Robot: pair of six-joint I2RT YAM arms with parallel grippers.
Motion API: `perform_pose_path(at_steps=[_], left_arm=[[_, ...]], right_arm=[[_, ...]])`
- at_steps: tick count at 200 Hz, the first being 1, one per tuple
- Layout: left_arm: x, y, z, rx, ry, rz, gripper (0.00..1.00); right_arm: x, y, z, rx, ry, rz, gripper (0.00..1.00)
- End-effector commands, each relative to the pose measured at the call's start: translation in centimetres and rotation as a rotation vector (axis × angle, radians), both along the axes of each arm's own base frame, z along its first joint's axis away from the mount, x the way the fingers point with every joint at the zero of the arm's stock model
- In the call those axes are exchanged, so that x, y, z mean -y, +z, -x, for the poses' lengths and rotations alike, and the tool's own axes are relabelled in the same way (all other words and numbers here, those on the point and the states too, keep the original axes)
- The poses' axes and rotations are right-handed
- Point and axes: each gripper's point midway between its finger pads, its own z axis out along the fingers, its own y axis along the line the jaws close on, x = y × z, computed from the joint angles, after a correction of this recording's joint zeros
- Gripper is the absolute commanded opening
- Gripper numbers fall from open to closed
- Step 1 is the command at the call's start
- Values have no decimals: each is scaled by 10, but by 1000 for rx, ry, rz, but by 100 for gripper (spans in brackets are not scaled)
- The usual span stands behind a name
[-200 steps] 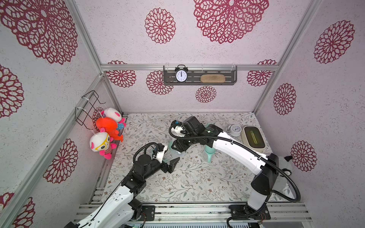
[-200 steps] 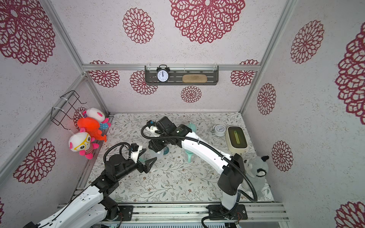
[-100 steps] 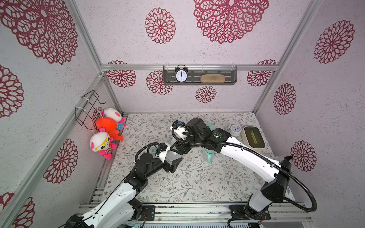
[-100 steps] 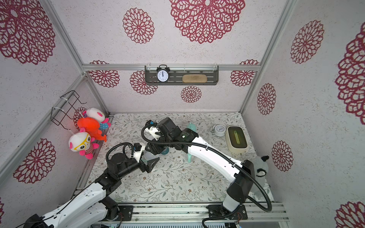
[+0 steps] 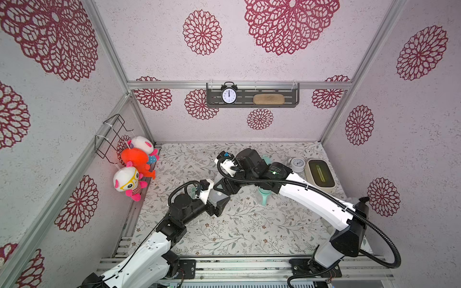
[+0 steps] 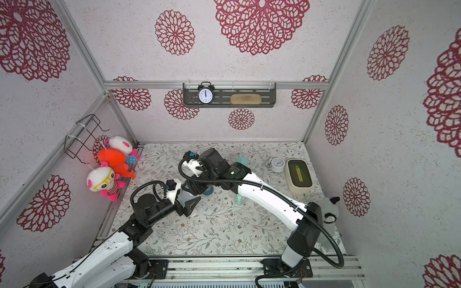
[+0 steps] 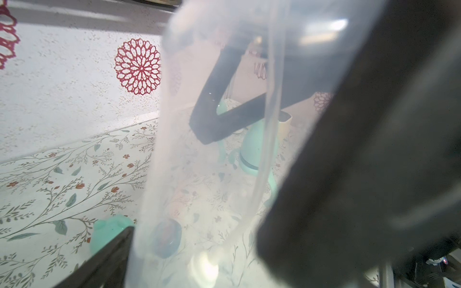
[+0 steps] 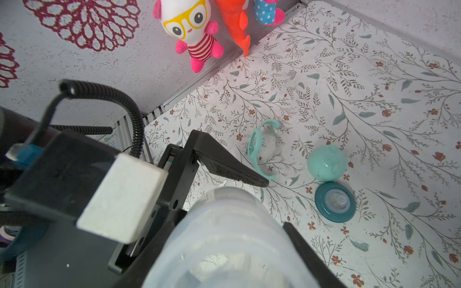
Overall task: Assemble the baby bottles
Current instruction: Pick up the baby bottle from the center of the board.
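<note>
Left gripper moved in round bottle, fingers wide, sliver of gap. Right gripper clamps bottle. Collar, cap, handle lie loose nearby.

A clear plastic bottle fills the centre, close and blurred. The left gripper straddles it, dark fingers at seven and three o'clock. Through the plastic show a black wedge-shaped finger and a mint domed top. A mint eared cap lies at eight o'clock on the floral tabletop; a red rosette marks the wall at ten.
</note>
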Motion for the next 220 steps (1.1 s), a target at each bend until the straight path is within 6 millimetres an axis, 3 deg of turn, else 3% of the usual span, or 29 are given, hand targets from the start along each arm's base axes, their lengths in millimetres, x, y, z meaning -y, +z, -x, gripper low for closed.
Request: perform_pose_path(at_steps=[1,24,52,70,89,132,167,220], left_arm=[[3,13,-2,50,-5,9,94],[4,11,-3,47,-8,4,85],[4,11,-2,40,-9,-1,57],[3,11,-1,41,-8,-2,52],[1,12,0,45,0,-2,35],[-4,14,0,51,24,6,0],[-4,12,-3,35,35,3,0],[-20,11,-19,30,165,-3,0]], right_arm=[[0,19,-2,10,-1,-64,46],[0,18,-6,12,-7,-64,47],[1,17,-11,16,-18,-64,50],[-1,15,-13,16,-13,-65,51],[-3,14,-15,11,-11,-62,52],[-5,15,-19,28,-9,-60,66],[3,29,-24,92,-34,-59,84],[34,53,-22,169,-89,-82,89]])
